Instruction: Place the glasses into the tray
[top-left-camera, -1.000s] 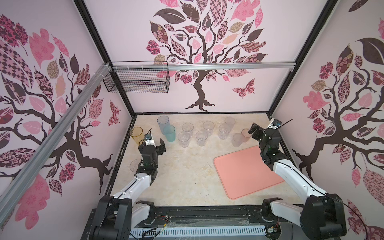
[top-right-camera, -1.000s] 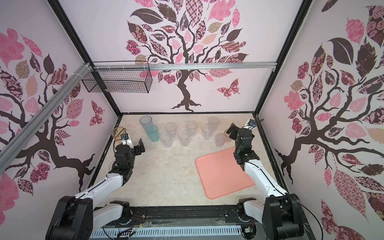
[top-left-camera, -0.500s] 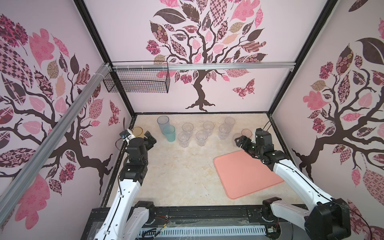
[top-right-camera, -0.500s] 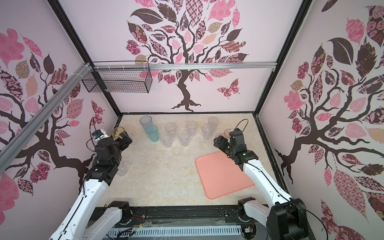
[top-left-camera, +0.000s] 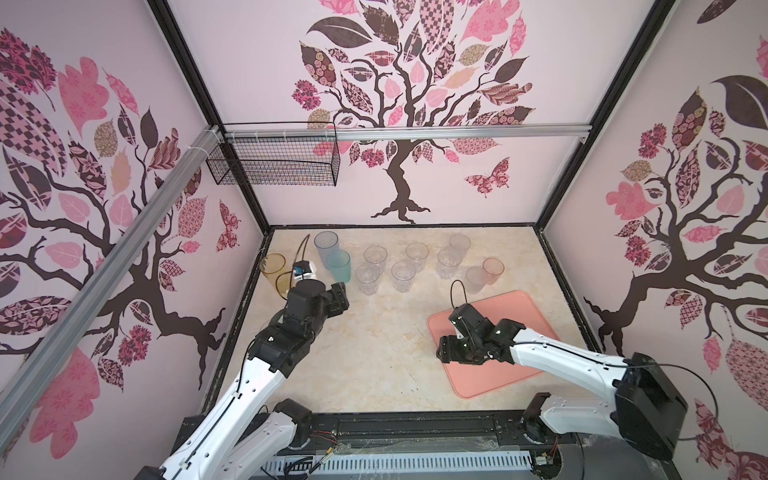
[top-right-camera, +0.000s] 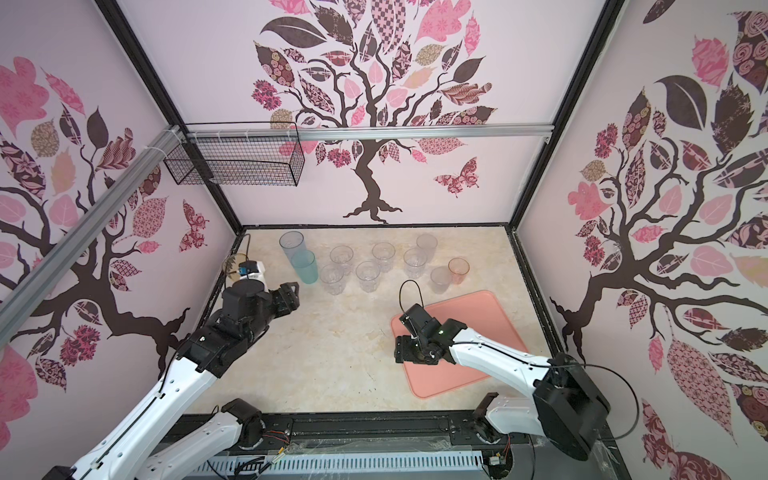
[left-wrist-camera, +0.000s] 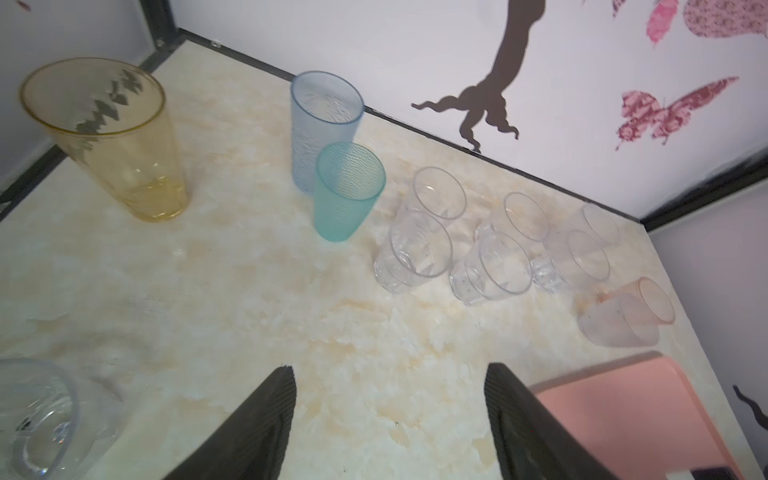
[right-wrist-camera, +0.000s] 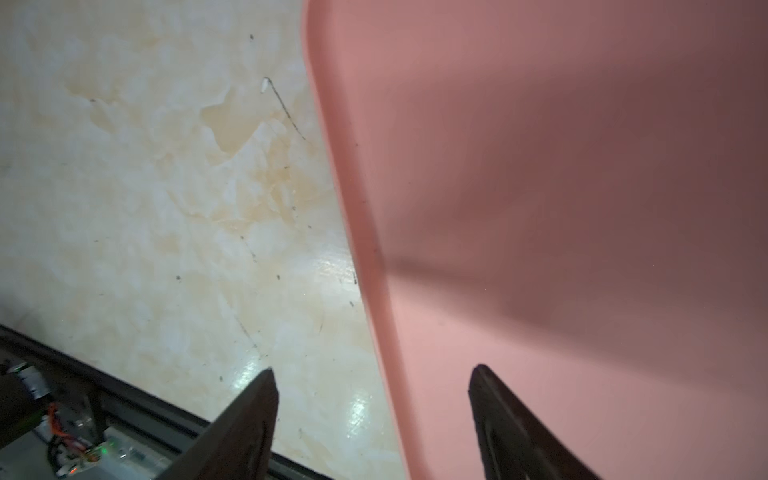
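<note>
**Twelve glasses (left-wrist-camera: 415, 249) counted, none in the tray (top-left-camera: 519, 307)**

Both top views: eleven stand upright on the worktop (top-left-camera: 374, 353) toward the far wall. I count one amber glass (top-left-camera: 274, 270), one tall blue-grey glass (top-left-camera: 326, 249), one teal glass (top-left-camera: 340, 270), six clear glasses (top-left-camera: 403, 276), one frosted glass (top-left-camera: 475, 280) and one pinkish-orange glass (top-left-camera: 493, 270). The tray lies bare by the right wall, with the frosted glass just beside its far rim. My left pincer (top-left-camera: 340, 297) hangs near the teal glass. My right pincer (top-left-camera: 441, 351) hangs low at the tray's edge that faces mid-worktop.

Left wrist view: my jaws stand apart, nothing between them, facing the clear group, which I judge to be an approach for a first pick. A twelfth glass (left-wrist-camera: 37, 415), clear, shows at the frame edge; my arm hides it from above.

Right wrist view: this pincer is also released and empty. It straddles the tray's rim, one finger over worktop and one over pink, possibly to steady the tray.
</note>
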